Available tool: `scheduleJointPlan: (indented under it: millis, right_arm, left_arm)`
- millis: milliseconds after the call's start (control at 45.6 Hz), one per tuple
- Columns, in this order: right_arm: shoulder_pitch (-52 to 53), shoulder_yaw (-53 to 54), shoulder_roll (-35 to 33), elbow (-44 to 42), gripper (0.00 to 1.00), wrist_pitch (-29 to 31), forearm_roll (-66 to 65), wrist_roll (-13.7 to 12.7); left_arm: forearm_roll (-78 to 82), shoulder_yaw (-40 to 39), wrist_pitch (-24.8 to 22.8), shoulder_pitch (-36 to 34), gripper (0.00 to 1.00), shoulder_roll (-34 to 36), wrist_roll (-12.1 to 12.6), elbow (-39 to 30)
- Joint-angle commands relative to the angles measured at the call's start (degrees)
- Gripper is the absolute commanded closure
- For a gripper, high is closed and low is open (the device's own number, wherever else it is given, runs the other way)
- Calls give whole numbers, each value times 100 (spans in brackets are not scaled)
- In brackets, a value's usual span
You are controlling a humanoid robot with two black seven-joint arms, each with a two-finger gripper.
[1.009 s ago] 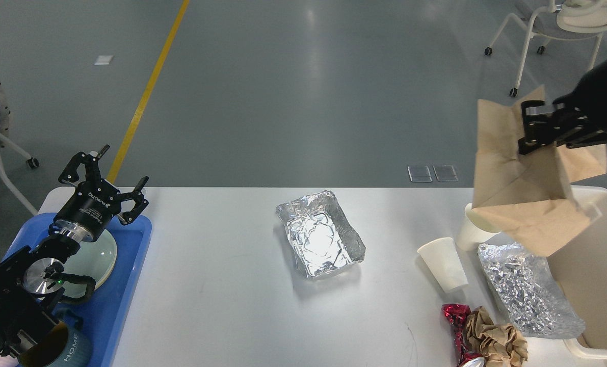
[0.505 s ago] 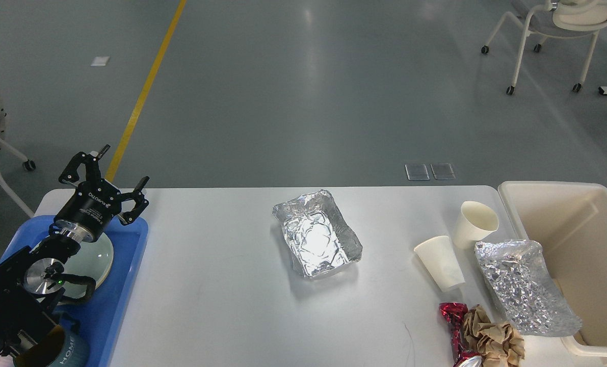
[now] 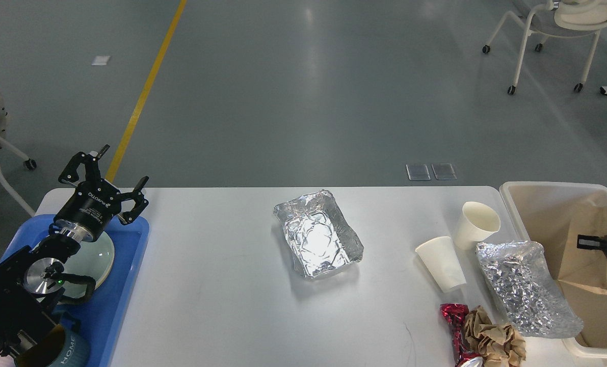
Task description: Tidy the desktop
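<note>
Stretching left to right across the view, the desktop [image 3: 221, 285] is lying with its long axis sideways. It is carrying one open foil tray [image 3: 317, 234], one crumpled foil sheet [image 3: 525, 285] and two paper cups [image 3: 443, 262]. The left gripper [image 3: 110, 186] is hovering spread over the blue tray [image 3: 125, 285]. The right gripper [image 3: 586, 242] is showing only partly above the cream bin [image 3: 537, 193]; I cannot tell its state.

white-grey table [image 3: 221, 285], foil tray [image 3: 317, 235] mid-table, two paper cups [image 3: 479, 224] right, crumpled foil [image 3: 525, 288], brown paper wad [image 3: 494, 340], blue tray [image 3: 122, 285] left, cream bin [image 3: 517, 196] right
</note>
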Motion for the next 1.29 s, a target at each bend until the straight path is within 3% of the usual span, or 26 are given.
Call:
scheduleJointPlan:
  millis: [0, 307, 395, 570, 658, 768, 877, 987, 1141, 1272]
  right_arm:
    - [-229, -3, 169, -249, 0, 78, 79, 1]
    - [148, -82, 99, 137, 0, 113, -26, 1]
    - [1236, -319, -330, 1145, 0, 350, -281, 36]
    - [4724, -995, -797, 4441, 0, 789, -703, 62]
    - [6499, -1339, -728, 5883, 0, 1535, -703, 62]
    - [8450, -1252, -499, 7377, 0, 3098, -695, 80]
    - [9570, -725, -578, 8144, 0, 4093, -686, 202]
    - [9738, -364, -850, 8145, 0, 4666, -703, 273]
    - [9432, -504, -903, 8057, 0, 4246, -712, 212]
    - [7641, -574, -710, 7145, 0, 2472, -703, 212]
  left_arm:
    - [0, 0, 0, 2, 0, 0, 0, 0]
    - [0, 0, 0, 2, 0, 0, 0, 0]
    - [0, 0, 0, 2, 0, 0, 0, 0]
    - [0, -9, 0, 2, 0, 0, 0, 0]
    - [0, 0, 0, -7, 0, 0, 0, 0]
    - [0, 0, 0, 2, 0, 0, 0, 0]
    - [0, -9, 8, 2, 0, 0, 0, 0]
    - [0, -9, 0, 2, 0, 0, 0, 0]
    - [0, -9, 0, 2, 0, 0, 0, 0]
    - [0, -9, 0, 2, 0, 0, 0, 0]
